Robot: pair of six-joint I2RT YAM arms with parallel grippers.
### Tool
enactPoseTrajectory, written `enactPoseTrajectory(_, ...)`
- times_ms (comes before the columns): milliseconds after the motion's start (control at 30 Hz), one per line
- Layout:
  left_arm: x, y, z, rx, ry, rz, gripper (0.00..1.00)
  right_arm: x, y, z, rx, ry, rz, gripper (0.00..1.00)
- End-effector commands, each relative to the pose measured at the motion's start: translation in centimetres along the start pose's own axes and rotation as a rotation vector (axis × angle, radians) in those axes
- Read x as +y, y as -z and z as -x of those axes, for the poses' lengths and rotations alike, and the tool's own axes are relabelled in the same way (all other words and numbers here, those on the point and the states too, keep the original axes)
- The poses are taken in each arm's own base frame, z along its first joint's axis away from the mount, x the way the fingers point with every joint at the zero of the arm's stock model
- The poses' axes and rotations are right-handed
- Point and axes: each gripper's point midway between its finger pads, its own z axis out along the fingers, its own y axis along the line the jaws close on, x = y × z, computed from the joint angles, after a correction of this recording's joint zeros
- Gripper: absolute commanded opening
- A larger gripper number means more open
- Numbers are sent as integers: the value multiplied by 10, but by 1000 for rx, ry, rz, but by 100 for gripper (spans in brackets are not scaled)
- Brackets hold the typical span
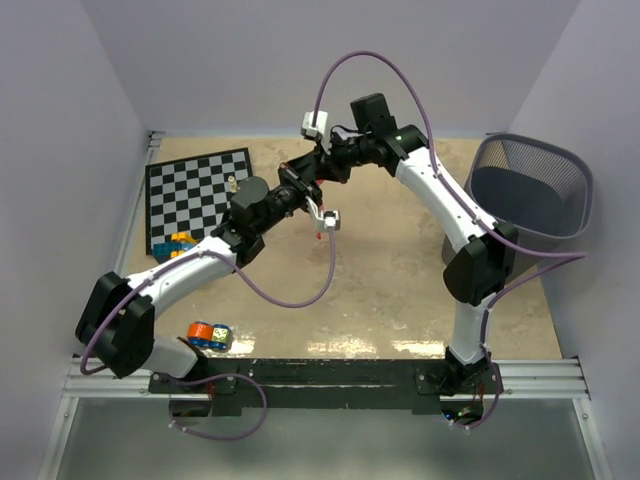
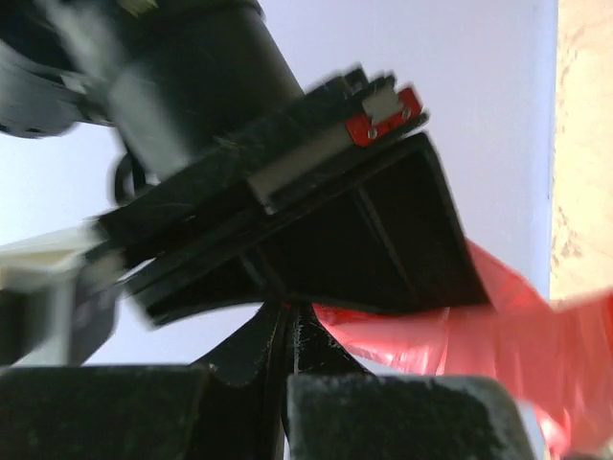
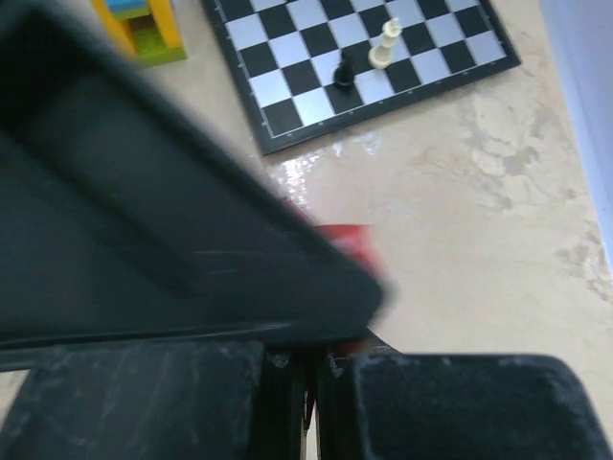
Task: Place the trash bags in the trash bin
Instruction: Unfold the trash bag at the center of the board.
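Observation:
The red-orange trash bag spreads as thin film to the right of my left gripper. That gripper's jaws are pressed together, with a bit of red at their tips. My right gripper is also shut, with a red sliver between its fingers and more bag just beyond. In the top view both grippers, left and right, meet above the back middle of the table and hide almost all of the bag. The dark mesh trash bin stands at the far right, apart from both grippers.
A chessboard with a few pieces lies at the back left. Coloured toy blocks sit by its near edge. A small orange-and-blue object rests near the left arm's base. White walls close in three sides.

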Motion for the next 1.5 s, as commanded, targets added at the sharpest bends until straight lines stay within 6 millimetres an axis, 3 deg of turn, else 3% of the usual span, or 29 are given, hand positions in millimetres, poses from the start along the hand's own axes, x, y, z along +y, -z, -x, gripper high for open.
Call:
enactPoseTrajectory(0, 18, -9, -23, 76, -26, 60, 0, 27, 27, 42, -78, 112, 45, 0)
enactPoseTrajectory(67, -10, -6, -22, 79, -18, -27, 0, 18, 41, 64, -134, 144, 17, 0)
enactPoseTrajectory(167, -23, 8, -2, 4, -29, -68, 0, -4, 40, 70, -145, 129, -78, 0)
enactPoseTrajectory(267, -11, 16, 22, -83, -31, -43, 0, -30, 22, 37, -73, 57, -193, 0)
enactPoseTrajectory(333, 5, 15, 25, -92, -38, 2, 0, -27, 9, 10, -7, 38, -165, 0)
enactPoseTrajectory(400, 20, 9, 19, -65, -47, 46, 0, -12, 0, -3, 25, 25, -107, 0)
enactPoseTrajectory(500, 28, -5, -2, 13, -34, 64, 0, 16, 8, 17, -16, 70, -37, 0)
enactPoseTrajectory(567, 19, -8, -17, 64, -32, 50, 0, 24, 18, 39, -69, 107, -11, 0)
enactPoseTrajectory(667, -5, -7, -32, 139, -35, 0, 0, 17, 35, 67, -136, 147, -40, 0)
enactPoseTrajectory(733, -18, -1, -27, 125, -25, -36, 0, 5, 39, 75, -161, 144, -90, 0)
enactPoseTrajectory(900, -16, 11, -1, 49, -19, -45, 0, -23, 19, 47, -112, 61, -211, 0)
enactPoseTrajectory(1033, 10, 5, -2, 58, -20, 25, 0, -12, 5, 24, -57, 29, -156, 0)
enactPoseTrajectory(1133, 23, -4, -19, 111, -13, 61, 0, 5, 9, 28, -58, 39, -99, 0)
enactPoseTrajectory(1267, 3, -6, -37, 171, -19, 20, 0, 10, 27, 58, -124, 75, -79, 0)
enactPoseTrajectory(1367, -18, 4, -32, 155, -9, -32, 0, -4, 37, 78, -164, 107, -136, 0)
enactPoseTrajectory(1467, -15, 14, -8, 81, -6, -22, 0, -19, 25, 61, -125, 90, -172, 0)
